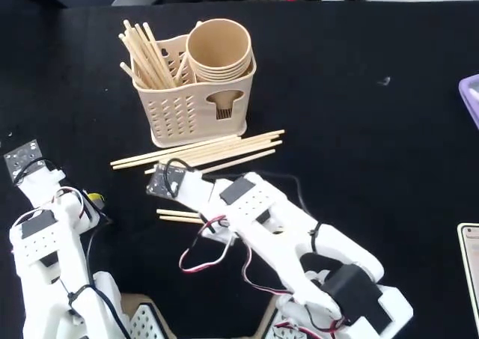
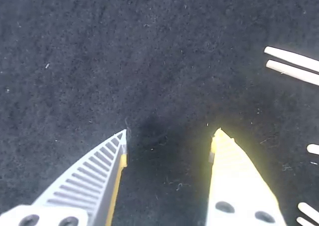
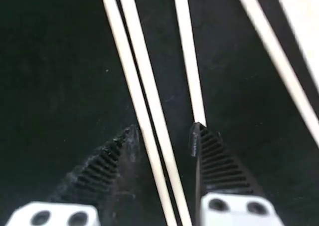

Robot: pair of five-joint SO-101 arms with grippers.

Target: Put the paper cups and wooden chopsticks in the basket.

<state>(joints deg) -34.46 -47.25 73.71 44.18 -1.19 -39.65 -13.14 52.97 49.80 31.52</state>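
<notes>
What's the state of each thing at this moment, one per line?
Basket: upright, partly filled.
Paper cups: stacked, in the basket.
Chopsticks in basket: standing, leaning.
Loose chopsticks: lying on the table.
Left gripper: open, empty.
Right gripper: open over loose chopsticks.

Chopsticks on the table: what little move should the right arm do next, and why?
Probably close the fingers of the right gripper: they stand open with two chopsticks lying between them on the table.
</notes>
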